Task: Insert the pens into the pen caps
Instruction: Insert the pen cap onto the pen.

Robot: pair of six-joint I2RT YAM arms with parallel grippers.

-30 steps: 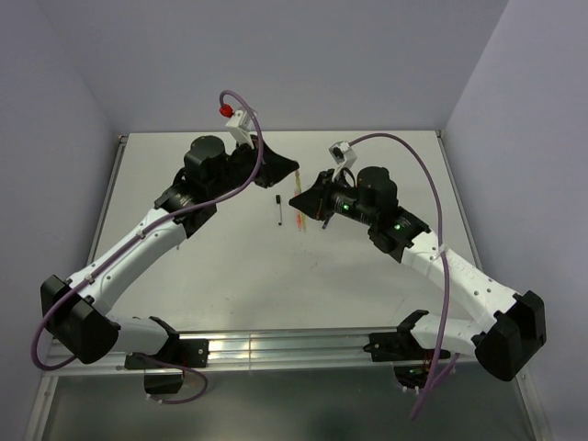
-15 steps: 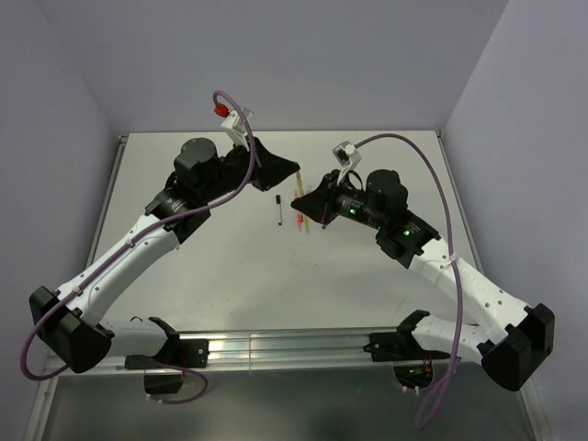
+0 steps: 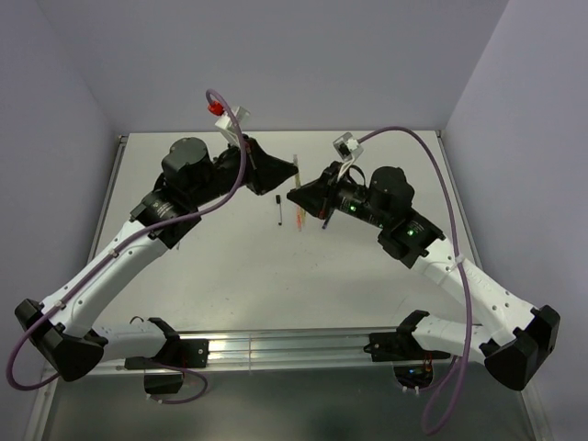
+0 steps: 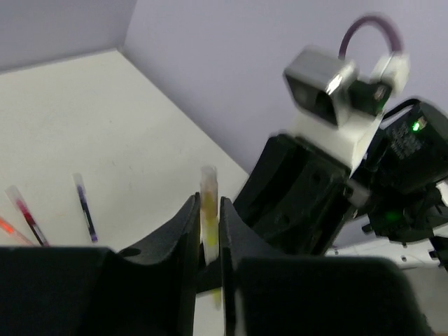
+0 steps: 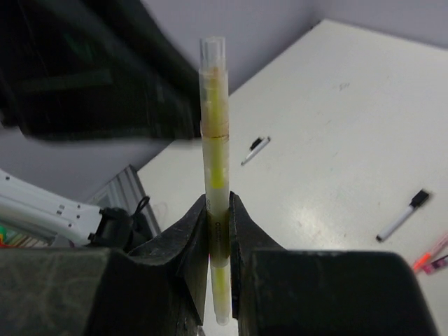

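yellow pen [image 5: 213,161]: held in the air over the far middle of the desk [image 3: 230,266], clear cap [image 5: 212,50] on its end. right hand [image 5: 217,210] pinches the lower barrel, probably to leave the capped end free. left hand [image 4: 208,206] sits narrow around the same pen; gripping or not, cannot tell. white-black pen [image 3: 278,209] lies on the desk nearby.

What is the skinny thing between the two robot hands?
A yellow pen, standing upright. The right gripper clamps it; the fingers of the left gripper flank it. Both wrist views show it.

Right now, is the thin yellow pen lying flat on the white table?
No, the thin yellow pen stands upright off the table, clamped in the right gripper.
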